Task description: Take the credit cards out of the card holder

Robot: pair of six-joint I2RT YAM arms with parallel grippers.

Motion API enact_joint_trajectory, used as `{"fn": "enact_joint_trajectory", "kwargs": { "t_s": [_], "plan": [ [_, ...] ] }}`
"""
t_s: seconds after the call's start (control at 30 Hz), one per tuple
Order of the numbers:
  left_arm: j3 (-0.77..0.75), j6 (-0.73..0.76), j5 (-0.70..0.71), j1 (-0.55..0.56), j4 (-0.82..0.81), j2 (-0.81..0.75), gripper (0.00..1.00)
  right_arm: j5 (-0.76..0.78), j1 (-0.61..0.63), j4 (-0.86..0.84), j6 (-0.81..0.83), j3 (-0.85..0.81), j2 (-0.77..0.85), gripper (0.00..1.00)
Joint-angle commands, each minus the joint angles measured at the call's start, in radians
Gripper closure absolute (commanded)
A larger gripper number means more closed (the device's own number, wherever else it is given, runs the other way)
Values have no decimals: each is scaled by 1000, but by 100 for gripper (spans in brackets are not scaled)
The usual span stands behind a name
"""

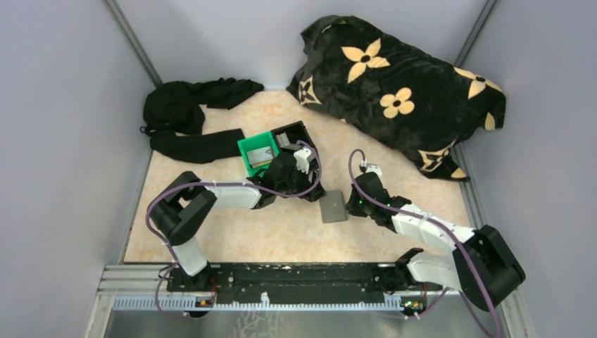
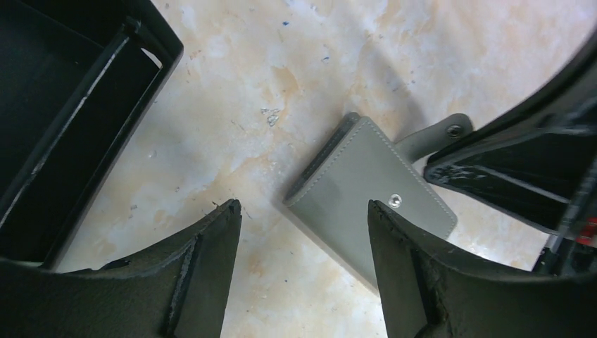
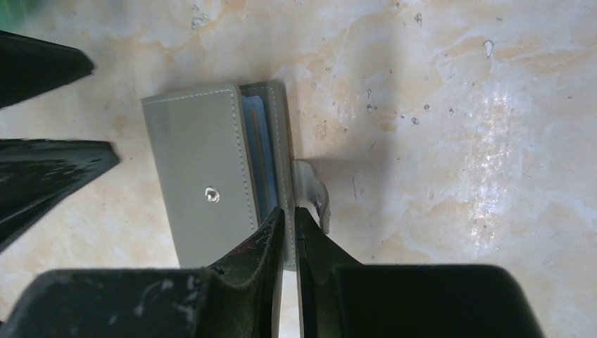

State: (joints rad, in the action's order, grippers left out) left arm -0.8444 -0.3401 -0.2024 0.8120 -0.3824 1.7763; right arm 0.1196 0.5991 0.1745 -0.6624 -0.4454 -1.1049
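From above, the card holder (image 1: 333, 208) lay flat as a small grey rectangle on the glossy, cream-marbled table (image 1: 281, 236), between the two arms. The left claw (image 1: 313, 189) hung just beside its upper left corner, and the right claw (image 1: 350, 203) met its right edge. Behind the left claw stood a green plastic bin (image 1: 246, 146) with a silvery-grey card (image 1: 262, 153) lying flat inside, and a black bin (image 1: 299, 134) touched its right side. Crumpled black clothing (image 1: 183, 113) sat at the far left. A soft black blanket (image 1: 401, 91) with tan flower shapes was heaped at the far right.

In the left wrist view, the left claw (image 2: 304, 208) stood wide, its dark, scuffed fingers (image 2: 211, 267) apart and holding nothing. The card holder (image 2: 366, 176) lay beyond them, tilted. It was smooth grey leather with pale stitching, a round metal snap (image 2: 394, 201) and a rounded strap tab (image 2: 447, 132). The right claw (image 2: 507, 169) was just beside the tab's far end. The black bin's (image 2: 56, 105) straight wall filled the upper left.

In the right wrist view, the right claw (image 3: 288, 215) was narrow, its fingers nearly together on the thin stitched edge of the holder's (image 3: 197, 148) right-hand panel. A blue card showed edge-on in the slot between the panels. The strap tab (image 3: 315, 193) curled out beside the fingers, and the left claw's pointed fingers (image 3: 49, 165) hung at the left
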Motion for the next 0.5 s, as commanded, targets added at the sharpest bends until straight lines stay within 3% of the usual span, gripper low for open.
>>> {"fn": "enact_joint_trajectory", "kwargs": {
  "t_s": [0.0, 0.47],
  "plan": [
    [32, 4, -16, 6, -52, -100, 27, -16, -1, -72, 22, 8, -45, 90],
    [63, -6, -38, 6, -79, -199, 27, -152, 1, -135, 30, -35, 4, 95]
  ]
}}
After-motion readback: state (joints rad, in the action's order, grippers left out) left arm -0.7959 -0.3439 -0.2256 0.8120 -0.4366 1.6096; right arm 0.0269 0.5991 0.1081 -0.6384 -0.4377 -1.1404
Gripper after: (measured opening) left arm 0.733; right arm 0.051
